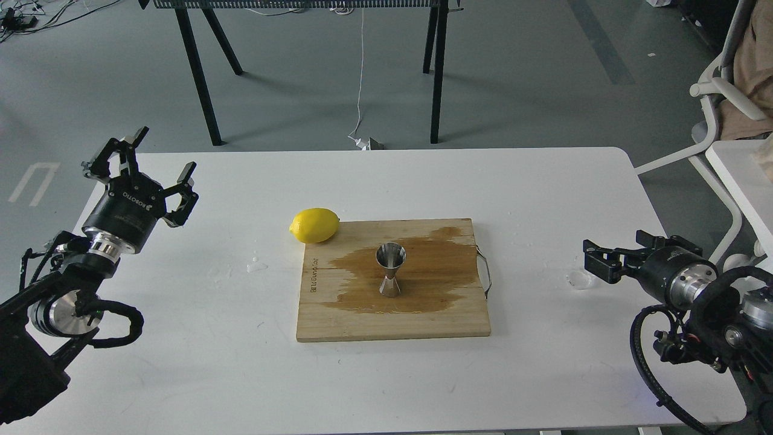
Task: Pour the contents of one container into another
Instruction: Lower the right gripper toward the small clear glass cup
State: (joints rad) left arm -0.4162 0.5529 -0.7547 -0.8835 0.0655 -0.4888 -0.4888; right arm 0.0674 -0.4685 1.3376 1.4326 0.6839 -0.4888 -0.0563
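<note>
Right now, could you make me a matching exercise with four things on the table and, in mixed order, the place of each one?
Things:
1. lemon
2. jigger
3. glass cup
4. left gripper

Places:
A. upright on the wet stain in the middle of the board
B. over the table's far left corner, fingers spread
C. on the table, at the board's far left corner
D. on the table, right of the board, at the fingertips of the right gripper

Pairs: 1-C, 2-A, 3-D, 4-B
</note>
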